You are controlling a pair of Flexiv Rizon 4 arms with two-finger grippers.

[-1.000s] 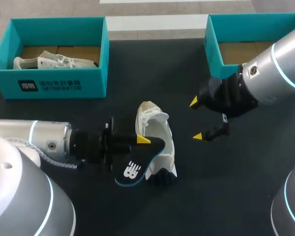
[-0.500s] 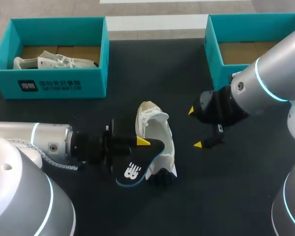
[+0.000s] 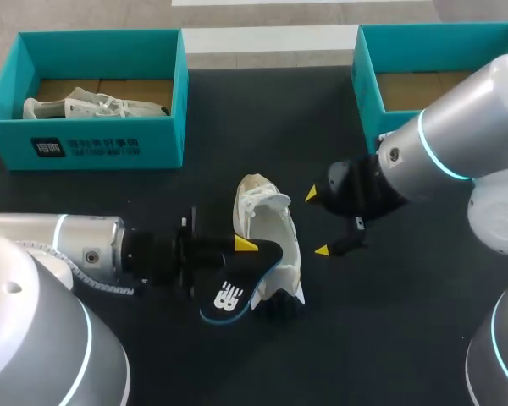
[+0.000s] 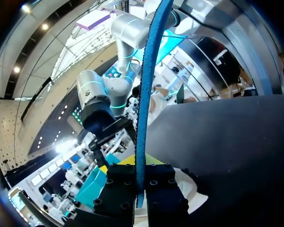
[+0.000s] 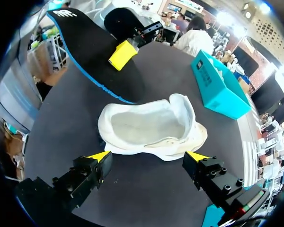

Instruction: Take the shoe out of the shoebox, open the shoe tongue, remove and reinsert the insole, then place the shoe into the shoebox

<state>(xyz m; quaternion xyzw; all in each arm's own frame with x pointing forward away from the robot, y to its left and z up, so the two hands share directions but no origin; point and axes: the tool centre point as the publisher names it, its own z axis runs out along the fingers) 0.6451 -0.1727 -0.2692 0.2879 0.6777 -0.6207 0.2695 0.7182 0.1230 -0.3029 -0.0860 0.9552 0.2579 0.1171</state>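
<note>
Dark table (image 3: 195, 110) carries the white shoe (image 3: 269, 222), lying mid-table. The left gripper (image 3: 245, 245) pinches the black insole (image 3: 229, 296), clear of the shoe, while the right gripper (image 3: 317, 222) hangs wide open just beside it. Reinsertion looks next: steady the shoe, feed the insole inside.

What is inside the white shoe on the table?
Only pale bare lining shows inside the shoe; the black insole is out, in the left jaws. Its toe end is covered.

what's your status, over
Left gripper shut on black, blue-edged insole. Right gripper open, beside white sneaker on black table. Held insole overlaps sneaker's left side.
</note>
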